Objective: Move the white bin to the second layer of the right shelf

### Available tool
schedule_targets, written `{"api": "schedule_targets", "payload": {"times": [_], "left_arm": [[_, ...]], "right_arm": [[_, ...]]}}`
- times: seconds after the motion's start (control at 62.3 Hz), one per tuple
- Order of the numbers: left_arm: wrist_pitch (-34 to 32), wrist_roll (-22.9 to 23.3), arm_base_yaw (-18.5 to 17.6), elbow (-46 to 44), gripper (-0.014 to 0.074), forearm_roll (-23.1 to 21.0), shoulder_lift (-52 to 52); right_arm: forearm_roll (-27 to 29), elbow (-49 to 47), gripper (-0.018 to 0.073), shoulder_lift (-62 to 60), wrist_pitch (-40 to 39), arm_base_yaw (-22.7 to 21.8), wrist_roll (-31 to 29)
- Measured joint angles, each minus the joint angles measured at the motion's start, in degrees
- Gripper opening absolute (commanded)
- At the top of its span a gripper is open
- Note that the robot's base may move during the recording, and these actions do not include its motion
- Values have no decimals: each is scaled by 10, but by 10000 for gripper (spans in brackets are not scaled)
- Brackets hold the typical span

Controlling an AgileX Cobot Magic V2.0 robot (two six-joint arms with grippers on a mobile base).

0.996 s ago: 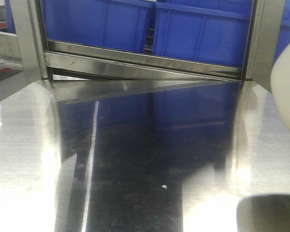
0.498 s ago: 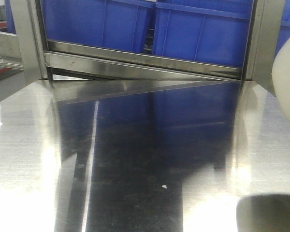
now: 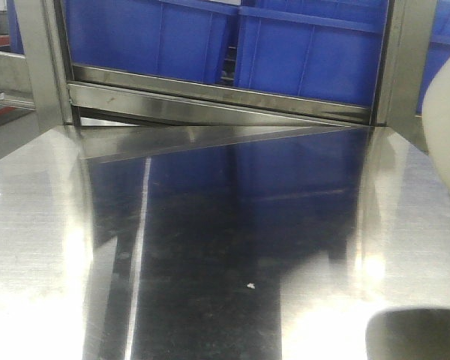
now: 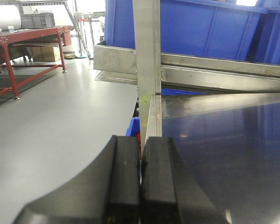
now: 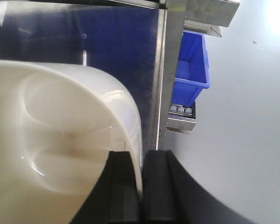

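The white bin [image 5: 60, 130] is a glossy cream tub that fills the left of the right wrist view. In the front view only its curved wall [image 3: 446, 135] shows, at the right edge. My right gripper [image 5: 141, 156] is shut on the bin's rim, one finger inside the tub and one outside. The bin is over the right part of the steel shelf surface [image 3: 210, 225], close to that shelf's right edge [image 5: 161, 93]. I cannot tell whether it touches the steel. My left gripper [image 4: 141, 140] is shut on nothing, by the shelf's left front corner.
Large blue crates [image 3: 307, 45] stand on the tier behind the steel surface, between upright steel posts [image 4: 147, 46]. Another blue crate [image 5: 191, 65] sits lower, beyond the shelf's right edge. A dark rounded shape [image 3: 416, 334] lies at the front view's lower right. Red frames [image 4: 18, 51] stand far left.
The bin's wall at the right edge of the front view has risen slightly. The whole view has shifted a little, with the shelf's speck drifting up and left.
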State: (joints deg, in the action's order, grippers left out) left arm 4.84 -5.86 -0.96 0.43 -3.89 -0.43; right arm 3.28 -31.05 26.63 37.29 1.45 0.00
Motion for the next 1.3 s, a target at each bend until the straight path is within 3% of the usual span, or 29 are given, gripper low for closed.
{"api": "schedule_targets", "payload": {"times": [1.301], "left_arm": [[0, 0, 0, 0, 85, 0, 0]], "right_arm": [[0, 0, 27, 0, 0, 0, 0]]}}
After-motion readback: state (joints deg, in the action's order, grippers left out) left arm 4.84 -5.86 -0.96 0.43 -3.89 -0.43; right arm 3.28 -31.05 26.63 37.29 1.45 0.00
